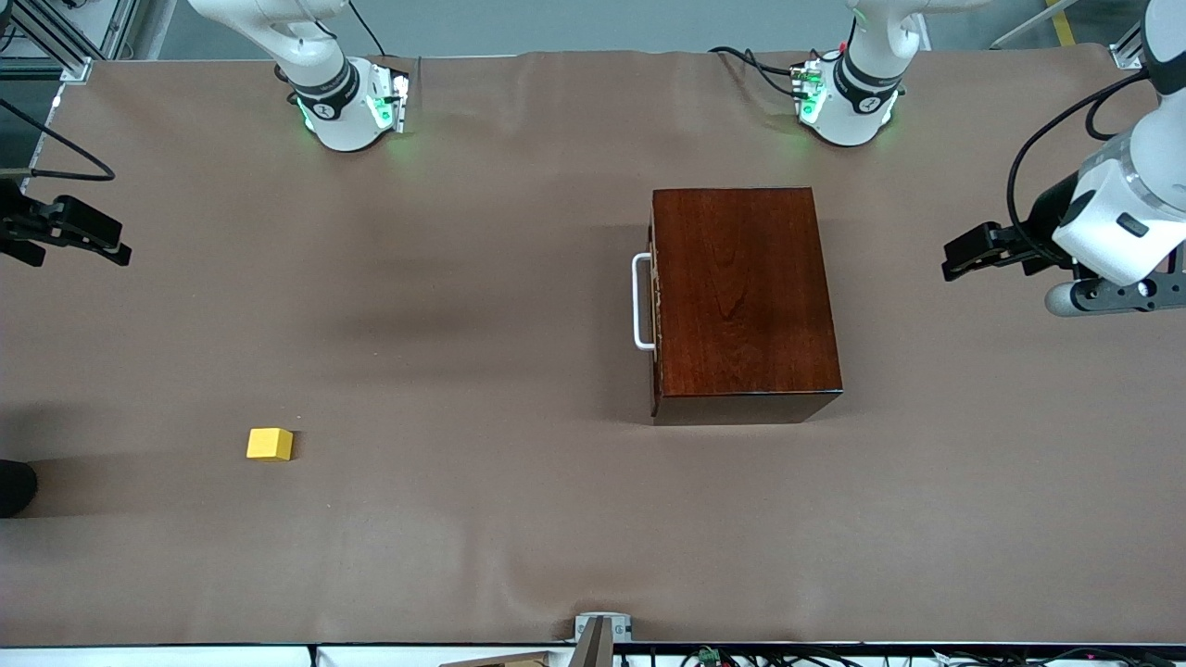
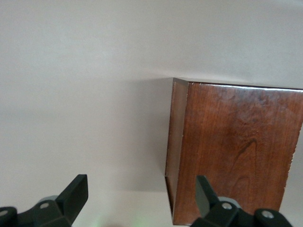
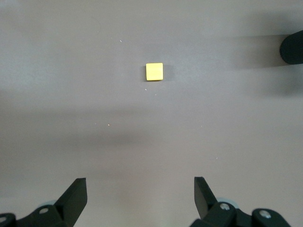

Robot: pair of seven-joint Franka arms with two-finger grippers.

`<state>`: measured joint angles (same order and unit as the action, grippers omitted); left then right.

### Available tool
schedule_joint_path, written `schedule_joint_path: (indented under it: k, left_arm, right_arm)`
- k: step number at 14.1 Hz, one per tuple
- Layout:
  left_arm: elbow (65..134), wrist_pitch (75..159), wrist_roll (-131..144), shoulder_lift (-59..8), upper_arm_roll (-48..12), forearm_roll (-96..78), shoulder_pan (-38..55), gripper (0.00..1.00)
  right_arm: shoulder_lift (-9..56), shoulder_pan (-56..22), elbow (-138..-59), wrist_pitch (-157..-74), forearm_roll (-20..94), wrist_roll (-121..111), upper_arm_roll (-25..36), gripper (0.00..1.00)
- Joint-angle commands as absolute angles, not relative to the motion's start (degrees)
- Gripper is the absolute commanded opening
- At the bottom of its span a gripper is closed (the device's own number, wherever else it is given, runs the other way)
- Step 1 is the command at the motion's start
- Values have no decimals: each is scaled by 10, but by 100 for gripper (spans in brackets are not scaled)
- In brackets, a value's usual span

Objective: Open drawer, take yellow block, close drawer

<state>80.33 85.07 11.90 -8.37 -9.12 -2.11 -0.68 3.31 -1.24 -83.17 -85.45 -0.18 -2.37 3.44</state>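
Oddly, the drawer (image 1: 654, 301) sits shut in its box (image 1: 741, 296), yet the yellow block (image 1: 270, 444) lies out on the bench (image 1: 519, 519), toward the right arm's end. Both the left gripper (image 2: 142, 196) and right gripper (image 3: 140, 198) hang empty with jaws wide, so little seems left.

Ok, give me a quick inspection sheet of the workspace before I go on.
Surface: brown table cover, lightly wrinkled.
Drawer: shut in the dark wooden box, white handle facing the right arm's end.
Yellow block: out on the cover, toward the right arm's end, nearer the front camera than the box.
Clutter: a black round object at the cover's edge, on the right arm's side.
Left gripper: open, empty, in the air beside the box.
Right gripper: open, empty, above the cover near the block.
Cables: on the arms and along the table edges.
Surroundings: grey floor and metal frame parts.
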Motion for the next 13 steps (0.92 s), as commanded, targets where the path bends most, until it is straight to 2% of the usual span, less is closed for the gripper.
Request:
schedule_joint_path:
  k: [1,3,13]
  left_arm:
    - [852,880,80,-44,-86,-32,-7,100]
    - [874,896,56,-30,-81,-27,-6,100]
    - [866,903,51,-38,-79,-12,-10,100]
  right_arm:
    - [34,-9,-828,-850,2,-18,31,100]
    - [34,-10,-828,-851,2,-18,31,100]
    - [35,-9,-827,-853,2,-18,31,100]
